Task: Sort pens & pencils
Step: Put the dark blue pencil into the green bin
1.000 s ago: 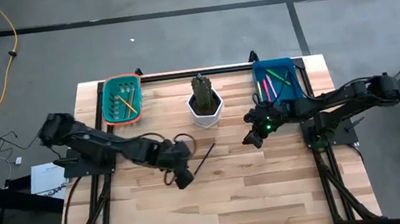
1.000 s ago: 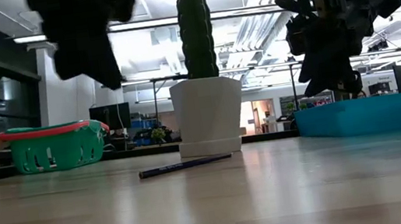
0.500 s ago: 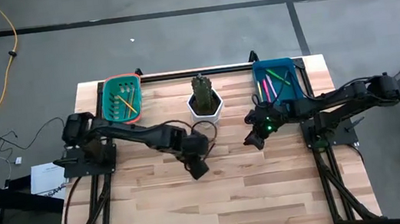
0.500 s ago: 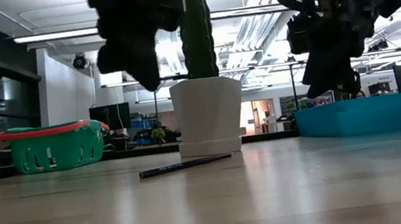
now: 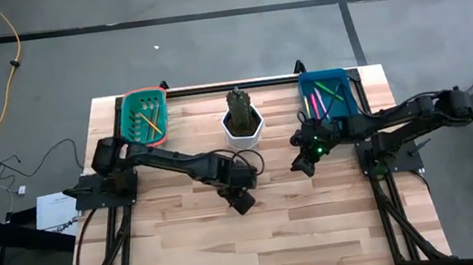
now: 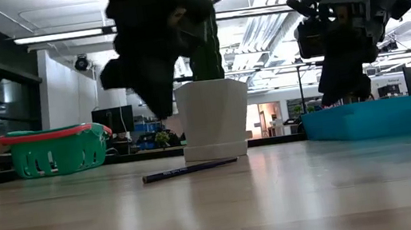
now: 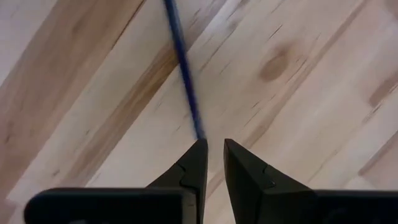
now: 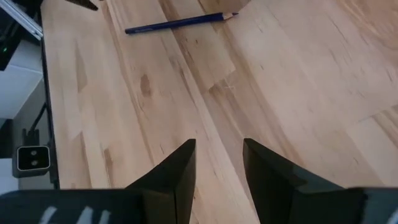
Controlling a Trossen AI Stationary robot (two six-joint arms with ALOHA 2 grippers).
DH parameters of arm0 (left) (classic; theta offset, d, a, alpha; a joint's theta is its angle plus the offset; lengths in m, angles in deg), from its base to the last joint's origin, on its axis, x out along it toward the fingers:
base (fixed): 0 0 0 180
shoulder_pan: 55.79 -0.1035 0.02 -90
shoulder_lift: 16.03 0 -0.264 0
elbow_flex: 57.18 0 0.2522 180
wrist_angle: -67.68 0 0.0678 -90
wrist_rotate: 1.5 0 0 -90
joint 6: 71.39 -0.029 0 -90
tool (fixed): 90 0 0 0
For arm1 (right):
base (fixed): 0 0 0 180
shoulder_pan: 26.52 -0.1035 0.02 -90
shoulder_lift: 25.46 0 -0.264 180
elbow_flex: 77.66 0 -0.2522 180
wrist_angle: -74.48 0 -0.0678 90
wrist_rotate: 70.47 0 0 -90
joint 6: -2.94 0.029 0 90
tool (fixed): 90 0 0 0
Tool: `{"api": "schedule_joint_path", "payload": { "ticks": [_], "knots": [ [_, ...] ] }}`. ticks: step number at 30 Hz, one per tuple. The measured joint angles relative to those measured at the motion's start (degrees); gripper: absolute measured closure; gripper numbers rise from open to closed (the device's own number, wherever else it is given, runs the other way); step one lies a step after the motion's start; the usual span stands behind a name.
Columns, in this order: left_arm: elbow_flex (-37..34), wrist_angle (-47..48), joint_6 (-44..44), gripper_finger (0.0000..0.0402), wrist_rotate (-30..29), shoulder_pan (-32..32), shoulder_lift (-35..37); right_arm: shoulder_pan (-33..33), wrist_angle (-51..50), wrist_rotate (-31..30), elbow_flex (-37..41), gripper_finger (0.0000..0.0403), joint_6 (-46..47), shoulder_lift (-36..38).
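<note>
Fingers (image 7: 202, 165) on the left gripper (image 5: 242, 201) were nearly closed, empty, hovering over the dark blue pencil (image 7: 185, 74) lying mid-table before the white pot (image 5: 243, 129). Right gripper (image 5: 301, 164) hung spread nearer the blue bin (image 5: 349, 90).

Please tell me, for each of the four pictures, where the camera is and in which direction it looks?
High: overhead, straight down; both arms, green basket, blue bin.
Low: table height, level; white pot, both arms above.
Left wrist: down past left gripper at the pencil.
Right wrist: past right gripper across the table.
Shared: same pencil in low and both wrist views.
</note>
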Motion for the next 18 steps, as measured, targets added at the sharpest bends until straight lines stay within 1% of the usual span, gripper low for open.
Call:
{"api": "schedule_joint_path", "payload": {
  "ticks": [2,4,6,8,11,12,14,16,18],
  "knots": [
    [0.2,-1.5,1.8,0.0360,0.2,0.0,-0.9,0.6,0.0,1.2,0.0,0.0279,-0.5,0.0],
    [0.0,0.3,2.4,0.0360,0.8,0.0,-1.5,1.3,-0.1,2.1,0.0,0.0279,-0.8,0.0],
    [0.2,-1.8,2.8,0.0360,1.7,0.0,-2.4,1.9,-0.6,2.5,0.0,0.0279,-1.2,0.0],
    [0.0,0.3,2.9,0.0360,1.7,0.0,-3.0,2.4,-0.7,3.0,0.0,0.0279,-1.4,0.0],
    [0.1,-0.3,3.1,0.0360,1.9,0.0,-4.3,3.1,-0.9,4.4,0.0,0.0279,-2.1,0.0],
    [0.0,0.7,3.0,0.0360,1.9,0.0,-4.3,3.2,-0.9,4.5,0.0,0.0279,-2.3,0.0],
    [0.3,-1.0,3.0,0.0360,1.9,0.0,-5.0,3.5,-1.2,4.9,0.0,0.0279,-2.7,0.0],
    [0.0,0.5,2.9,0.0360,2.6,0.0,-5.3,3.5,-1.2,5.0,0.0,0.0279,-2.8,0.0],
    [0.2,-0.7,2.9,0.0360,2.7,0.0,-5.4,3.5,-1.2,5.1,0.0,0.0279,-3.1,0.0]
  ]
}}
